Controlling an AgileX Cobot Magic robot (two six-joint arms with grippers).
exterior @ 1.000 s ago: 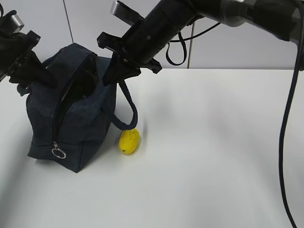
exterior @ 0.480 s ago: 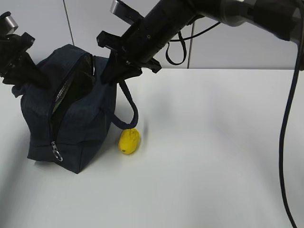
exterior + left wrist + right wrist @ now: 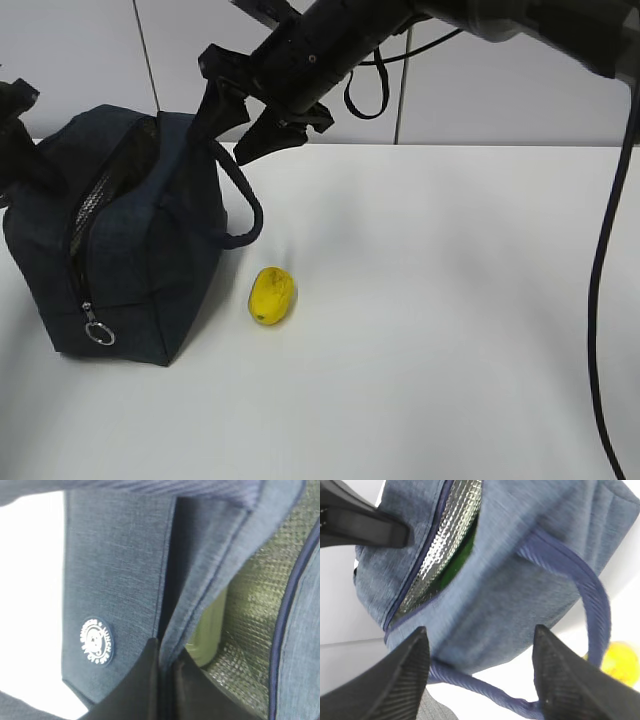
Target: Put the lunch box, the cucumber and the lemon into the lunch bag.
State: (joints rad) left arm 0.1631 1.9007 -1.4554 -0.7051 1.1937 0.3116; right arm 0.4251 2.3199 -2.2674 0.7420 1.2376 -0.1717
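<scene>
The lunch bag [image 3: 120, 240] stands on the left of the white surface [image 3: 450, 320], its top zipper undone so the silver lining shows. The left gripper [image 3: 165, 680] is pressed together, pinching a fold of the bag's fabric beside the round white logo [image 3: 96, 641]. The right gripper [image 3: 240, 115] hangs over the bag's right top edge with its fingers [image 3: 405, 675] spread wide, holding nothing, one loop handle [image 3: 240, 200] drooping below it. Inside the bag, the pale green lid of the lunch box [image 3: 207, 630] shows against the lining, and the dark green cucumber [image 3: 462, 552] shows through the opening. The lemon [image 3: 271, 294] lies on the surface just right of the bag, apart from it.
</scene>
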